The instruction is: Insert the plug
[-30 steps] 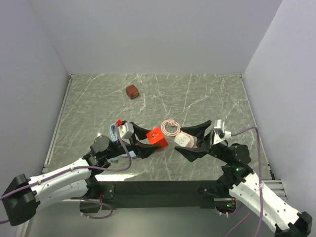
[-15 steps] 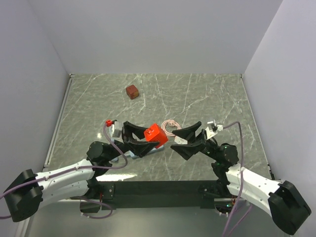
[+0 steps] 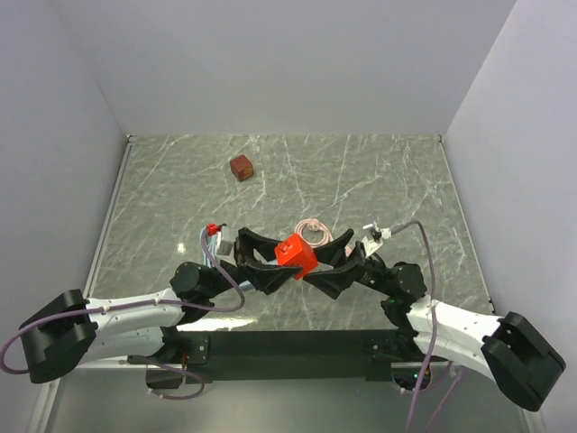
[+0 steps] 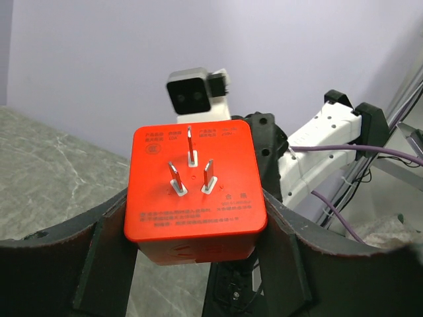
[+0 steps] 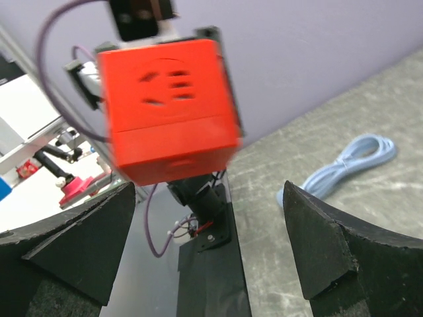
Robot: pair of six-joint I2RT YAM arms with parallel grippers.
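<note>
The plug (image 3: 296,255) is a bright red cube held above the table between the two arms. My left gripper (image 3: 287,260) is shut on it, one finger on each side. In the left wrist view the plug (image 4: 195,185) shows its three metal prongs to the camera, wedged between the black fingers (image 4: 106,254). My right gripper (image 3: 313,264) comes in from the right, open, its tips just short of the plug. In the right wrist view the plug (image 5: 168,109) hangs blurred ahead of the right gripper (image 5: 208,191), its socket face toward the camera, apart from both pads.
A darker brownish-red cube (image 3: 241,168) lies at the back left of the marble table (image 3: 388,180). A pink cable coil (image 3: 314,233) lies just behind the grippers. A light blue cable (image 5: 350,162) lies on the table. Grey walls close three sides.
The left gripper has carried the plug up and to the right. The right gripper has swung left toward it, opening a little wider; the white cube is now hidden.
</note>
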